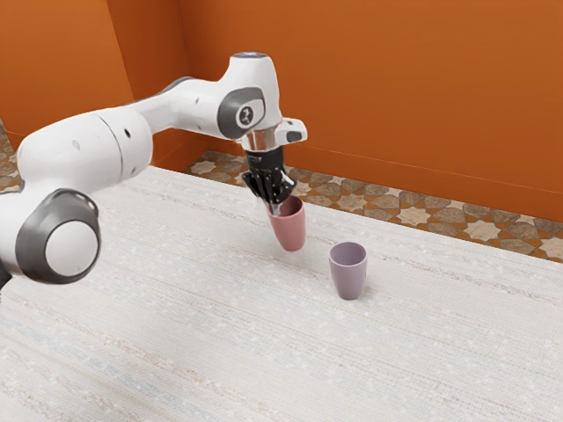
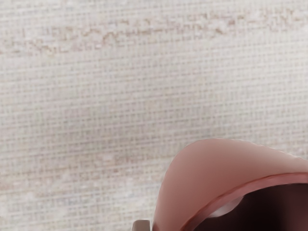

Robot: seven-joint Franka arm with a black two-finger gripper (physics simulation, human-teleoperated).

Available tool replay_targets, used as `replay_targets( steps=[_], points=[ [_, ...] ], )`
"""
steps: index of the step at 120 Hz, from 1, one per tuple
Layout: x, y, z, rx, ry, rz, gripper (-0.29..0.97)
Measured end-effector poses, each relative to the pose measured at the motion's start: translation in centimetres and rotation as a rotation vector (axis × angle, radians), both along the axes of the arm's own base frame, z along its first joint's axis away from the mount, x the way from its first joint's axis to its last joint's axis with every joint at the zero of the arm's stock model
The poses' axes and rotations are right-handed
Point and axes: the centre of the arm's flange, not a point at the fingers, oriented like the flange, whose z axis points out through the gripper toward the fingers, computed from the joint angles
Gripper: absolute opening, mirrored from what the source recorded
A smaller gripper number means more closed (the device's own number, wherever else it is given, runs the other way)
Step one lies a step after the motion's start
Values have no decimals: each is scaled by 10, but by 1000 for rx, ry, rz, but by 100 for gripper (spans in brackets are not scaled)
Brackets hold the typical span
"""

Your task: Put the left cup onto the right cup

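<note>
1. The black gripper (image 1: 274,200) points down at the end of the arm, over the far part of the table, not far in from its far edge. Its fingers are closed on the rim of the pink cup (image 1: 289,227), pinching the wall on the side toward the exterior view's left.
2. The pink cup hangs from that grip mouth up. It leans a little, so its base sits slightly toward the exterior view's right of its rim. I cannot tell whether the base touches the table or clears it.
3. In the wrist view the pink cup (image 2: 226,178) lies close under the hand. Its curved outer wall and darker rim show against the table (image 2: 120,96).
4. The purple cup (image 1: 347,271) stands upright on the table with its mouth open upward. It is near the pink cup but apart from it, toward the exterior view's right and farther in from the far edge. Nothing touches it.
5. The table (image 1: 176,352) has a pale, streaked, cloth-like surface.
6. The white arm (image 1: 132,132) comes in from the exterior view's left, above the table's left part.
7. Beyond the far edge lie a patterned tiled floor (image 1: 422,211) and an orange wall (image 1: 422,79).
</note>
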Motion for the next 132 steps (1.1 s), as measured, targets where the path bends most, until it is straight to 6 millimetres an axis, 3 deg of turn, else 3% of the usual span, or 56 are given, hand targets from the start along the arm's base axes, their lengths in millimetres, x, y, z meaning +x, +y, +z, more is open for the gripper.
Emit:
replay_targets(
  steps=[25, 75, 101, 132],
  points=[
    [-21, -26, 39, 10, -19, -28, -11],
    [-55, -101, 100, 25, -57, -114, -11],
    [-68, -131, 112, 25, -56, -152, -11],
    [-67, -148, 97, 33, -37, -172, -11]
  ],
)
